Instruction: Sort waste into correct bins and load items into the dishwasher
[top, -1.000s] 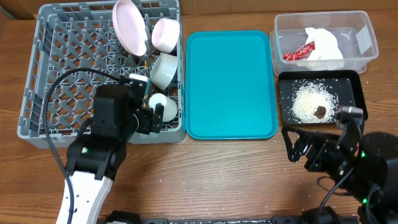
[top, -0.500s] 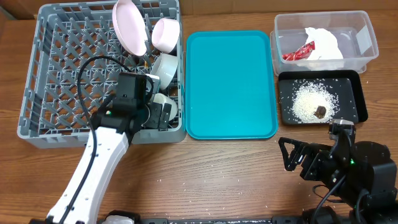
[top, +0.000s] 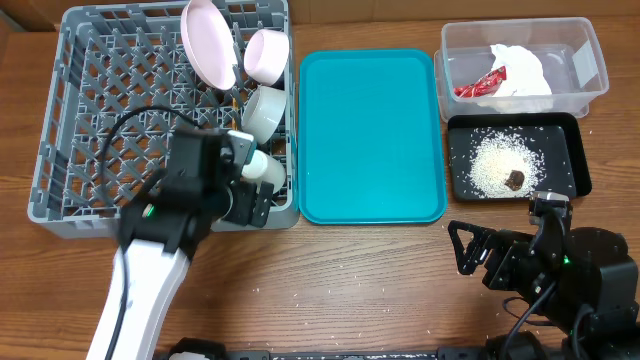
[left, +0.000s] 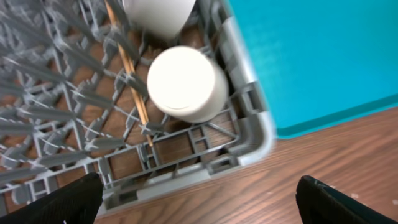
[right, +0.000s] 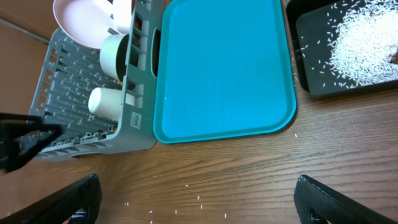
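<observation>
- Left gripper, fingers spread wide and empty, hovers over the dish rack's near right corner, where the small white cup rests beside the chopsticks.
- Right gripper, likewise spread and empty, hangs over the table.
- Risk: a low sideways swing could clip the cup or snag the rack wall.
</observation>
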